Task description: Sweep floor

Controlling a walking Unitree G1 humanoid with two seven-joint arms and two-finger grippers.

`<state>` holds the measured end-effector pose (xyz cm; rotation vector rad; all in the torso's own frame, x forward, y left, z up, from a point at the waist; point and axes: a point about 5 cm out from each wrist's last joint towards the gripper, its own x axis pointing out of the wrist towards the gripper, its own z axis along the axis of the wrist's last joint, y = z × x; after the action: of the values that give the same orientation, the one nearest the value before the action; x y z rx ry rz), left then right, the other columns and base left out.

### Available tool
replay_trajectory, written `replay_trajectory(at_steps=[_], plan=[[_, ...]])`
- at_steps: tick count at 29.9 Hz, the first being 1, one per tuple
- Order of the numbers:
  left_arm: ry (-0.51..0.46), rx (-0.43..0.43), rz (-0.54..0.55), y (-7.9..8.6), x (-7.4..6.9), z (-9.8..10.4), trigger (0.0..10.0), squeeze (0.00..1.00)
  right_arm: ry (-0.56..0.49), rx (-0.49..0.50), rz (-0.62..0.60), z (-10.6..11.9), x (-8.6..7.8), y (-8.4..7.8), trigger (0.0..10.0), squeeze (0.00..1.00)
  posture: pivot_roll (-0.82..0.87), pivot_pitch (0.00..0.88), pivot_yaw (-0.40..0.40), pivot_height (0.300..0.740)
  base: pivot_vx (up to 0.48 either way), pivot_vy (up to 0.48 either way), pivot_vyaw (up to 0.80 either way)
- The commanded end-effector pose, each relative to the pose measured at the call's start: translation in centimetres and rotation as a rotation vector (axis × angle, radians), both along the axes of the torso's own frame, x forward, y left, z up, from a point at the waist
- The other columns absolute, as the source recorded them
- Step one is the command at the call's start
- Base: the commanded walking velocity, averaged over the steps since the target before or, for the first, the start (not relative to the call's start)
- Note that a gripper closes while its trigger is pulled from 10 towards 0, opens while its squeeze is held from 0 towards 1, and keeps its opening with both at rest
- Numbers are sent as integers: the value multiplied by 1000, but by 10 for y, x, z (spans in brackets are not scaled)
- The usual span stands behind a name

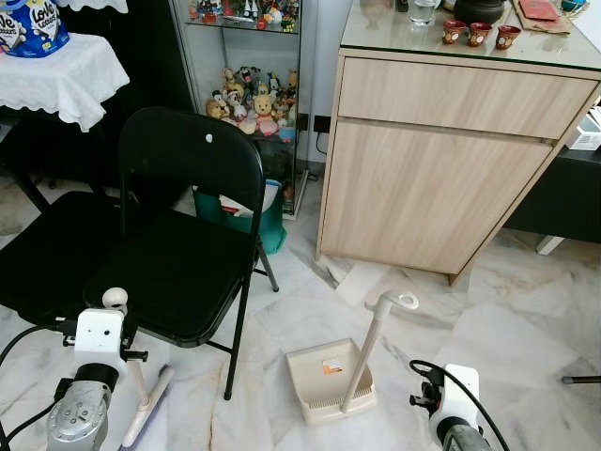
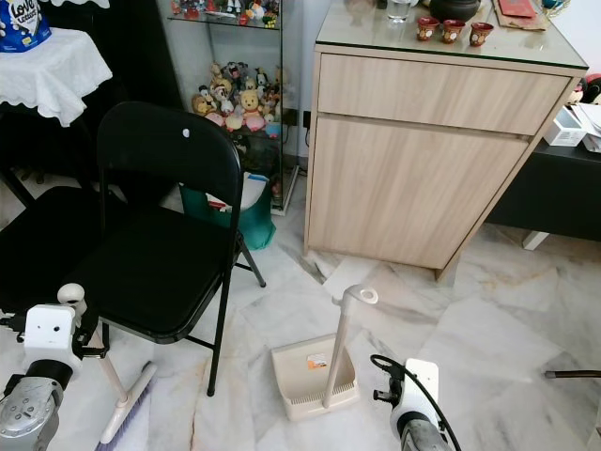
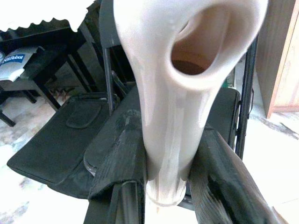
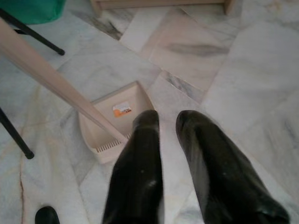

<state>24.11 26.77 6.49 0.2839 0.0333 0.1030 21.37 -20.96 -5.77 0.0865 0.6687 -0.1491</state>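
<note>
Left gripper (image 3: 163,186) clamping broom handle (image 3: 173,116), dustpan (image 1: 324,376) empty

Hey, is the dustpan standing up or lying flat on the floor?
Flat: the dustpan pan rests on the floor, its handle rising upright.

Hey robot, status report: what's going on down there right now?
Left gripper shut on broom handle. Right gripper open right of dustpan. Black folding chair close beside broom.

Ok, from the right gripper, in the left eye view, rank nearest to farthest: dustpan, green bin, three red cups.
1. Dustpan, on the floor just left of the right gripper.
2. Green bin, farther back, behind the black chair.
3. Red cups, on the cabinet top, farthest.
</note>
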Motion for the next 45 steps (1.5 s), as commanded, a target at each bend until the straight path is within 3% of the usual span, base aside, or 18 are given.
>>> replay_trajectory(at_steps=[1,11,13,18,28,35,45], plan=[[-8,8,-1,2,-1,1,10000,0,-22,-15,26,4,4,-1,10000,1000,-5,107,-19,740,0,0,0],[-7,7,-1,2,-1,1,10000,0,-1,-66,163,1,2,12,10000,1000,-2,103,-19,740,0,0,0],[-7,6,-1,2,-1,1,10000,0,-10,-83,189,1,2,14,10000,0,-3,110,-18,740,0,0,0],[-6,4,-3,2,-1,1,10000,0,-61,-79,225,4,4,22,10000,0,-7,113,-18,740,0,0,0],[-8,1,-2,1,0,1,10000,0,-233,-187,327,17,7,27,10000,0,-16,117,-16,740,0,0,0],[-8,-1,-2,1,0,0,10000,0,-281,-204,343,22,8,29,10000,0,-17,116,-17,740,0,0,0],[-13,1,1,1,1,1,10000,0,-368,-281,312,38,23,22,10000,0,-17,116,-16,740,0,0,0]])
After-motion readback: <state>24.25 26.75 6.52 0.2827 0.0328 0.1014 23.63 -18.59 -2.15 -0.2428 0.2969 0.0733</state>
